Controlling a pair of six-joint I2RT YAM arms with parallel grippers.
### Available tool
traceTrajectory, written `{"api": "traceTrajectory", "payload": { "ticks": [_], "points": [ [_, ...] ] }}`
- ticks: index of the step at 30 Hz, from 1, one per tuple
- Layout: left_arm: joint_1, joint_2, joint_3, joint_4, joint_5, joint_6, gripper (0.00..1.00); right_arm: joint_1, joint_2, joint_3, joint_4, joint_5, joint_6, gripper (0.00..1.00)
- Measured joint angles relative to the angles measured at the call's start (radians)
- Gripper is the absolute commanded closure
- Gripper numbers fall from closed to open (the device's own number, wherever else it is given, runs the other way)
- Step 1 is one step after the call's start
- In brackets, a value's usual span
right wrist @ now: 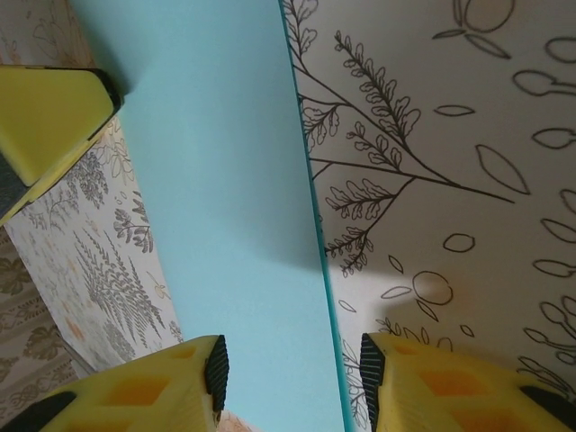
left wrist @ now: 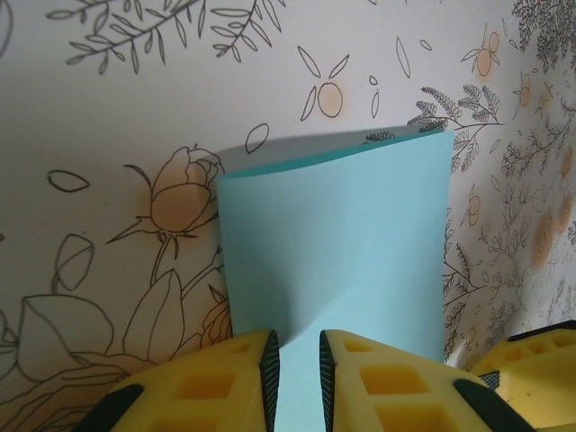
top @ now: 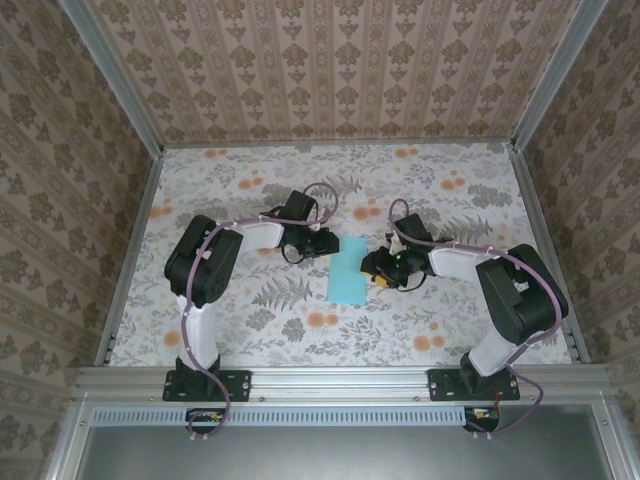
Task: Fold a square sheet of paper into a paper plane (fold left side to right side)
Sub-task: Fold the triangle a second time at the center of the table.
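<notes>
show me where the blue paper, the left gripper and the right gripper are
square sheet of paper (top: 350, 270): top external view, middle of its blue top face.
left gripper (left wrist: 297, 360): left wrist view, midway between its yellow fingertips.
right gripper (right wrist: 293, 360): right wrist view, midway between its yellow fingertips.

square sheet of paper (top: 350, 272): 1 | pincers: 2 (left pincer (left wrist: 295, 364), right pincer (right wrist: 292, 369)) | table (top: 280, 320): 1

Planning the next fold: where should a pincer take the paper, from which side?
Likely take the paper at its far-left corner in the left wrist view, coming in low from that side: there the top layer bows up off the lower.
</notes>
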Motion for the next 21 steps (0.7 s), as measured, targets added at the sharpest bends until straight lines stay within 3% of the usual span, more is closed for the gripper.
{"api": "traceTrajectory", "payload": {
  "ticks": [21],
  "points": [
    [0.000,0.000,-0.005,0.010,0.003,-0.007,0.77,0.056,0.052,0.044,-0.011,-0.010,0.006,0.55]
  ]
}}
